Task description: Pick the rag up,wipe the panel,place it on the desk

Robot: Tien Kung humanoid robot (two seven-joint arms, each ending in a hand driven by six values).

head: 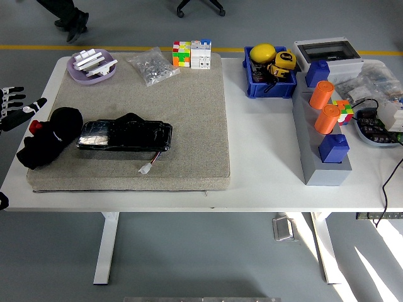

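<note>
**Rag lies on the mat's left edge, left hand spread beside the table**

The black rag (49, 137) sits bunched on the near-left part of the grey mat (189, 126), touching the left end of the black panel (124, 135), which lies flat along the mat with a small white connector on a wire (148, 166) just near of it. The robot's left hand (14, 108) shows at the left edge, its fingers spread and holding nothing, just left of the rag and apart from it. The right hand is out of view.

At the mat's far edge are a purple dish of white parts (92, 65), a clear bag of small hardware (152, 67) and a colour cube (181, 54). Right of the mat stand a blue bin (269, 83), two orange cylinders (325, 107) and blue blocks on a grey stand (321, 168). A person's feet (68, 19) show at the far left.
</note>
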